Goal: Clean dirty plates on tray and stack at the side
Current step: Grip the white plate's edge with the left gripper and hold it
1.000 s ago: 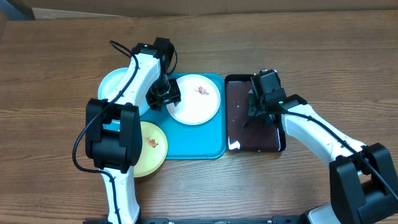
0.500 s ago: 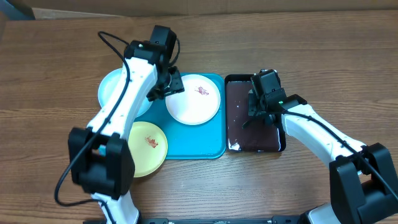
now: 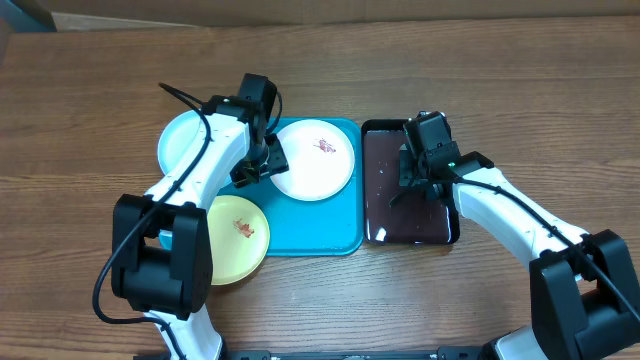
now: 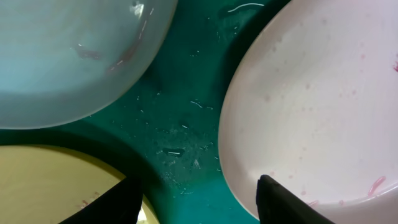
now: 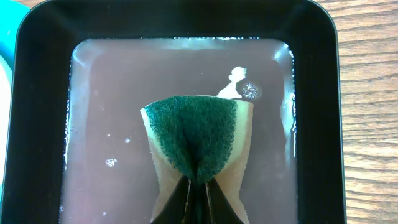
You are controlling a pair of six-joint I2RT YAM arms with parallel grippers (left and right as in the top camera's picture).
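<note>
Left gripper (image 4: 199, 186) gapes over the tray (image 4: 180, 112), among the plates (image 4: 311, 93). Right gripper (image 5: 198, 185), right of the tray, pinches a sponge (image 5: 196, 134).

Left arm (image 3: 200, 160): reaching forward from its base, then bending back toward the middle, wrist pointing down.
Left gripper (image 4: 199, 202): hanging with jaws standing apart and gripping nothing; its fingers (image 4: 283, 202) are showing at the lower edge of the wrist view.
Right arm (image 3: 500, 205): stretching forward and inward, wrist tilting downward.
Right gripper (image 5: 198, 186): pinching tightly on a sponge (image 5: 194, 130), fingertips meeting.
</note>
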